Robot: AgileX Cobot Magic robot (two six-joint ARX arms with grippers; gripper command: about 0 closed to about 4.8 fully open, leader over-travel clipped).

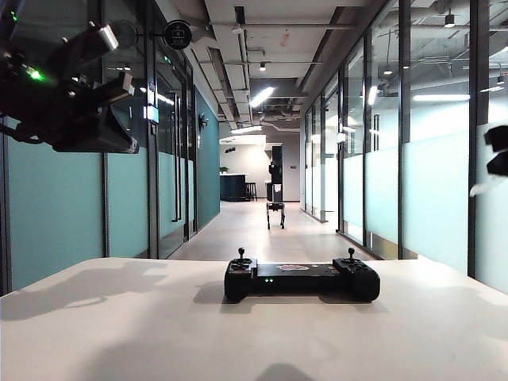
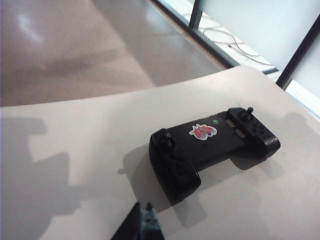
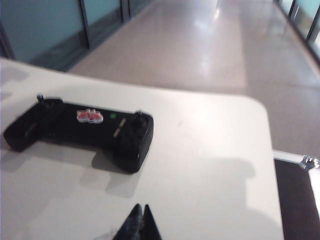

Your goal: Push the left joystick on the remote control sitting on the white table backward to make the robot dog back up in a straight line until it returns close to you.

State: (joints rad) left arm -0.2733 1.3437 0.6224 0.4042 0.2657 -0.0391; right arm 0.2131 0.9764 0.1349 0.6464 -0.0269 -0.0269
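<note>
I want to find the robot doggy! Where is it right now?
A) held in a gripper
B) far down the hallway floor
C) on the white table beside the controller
B: the robot dog stands small and far off on the hallway floor, beyond the white table where the remote control lies. The left gripper and right gripper hang above the table, both shut and holding nothing.

We see the wide black remote control (image 1: pixel 302 279) lying on the broad white table (image 1: pixel 119 333), its thin-stemmed left joystick (image 1: pixel 241 254) at the exterior view's left end. Beyond the table's far edge, down the corridor, stands the small dark robot dog (image 1: pixel 275 208).
</note>
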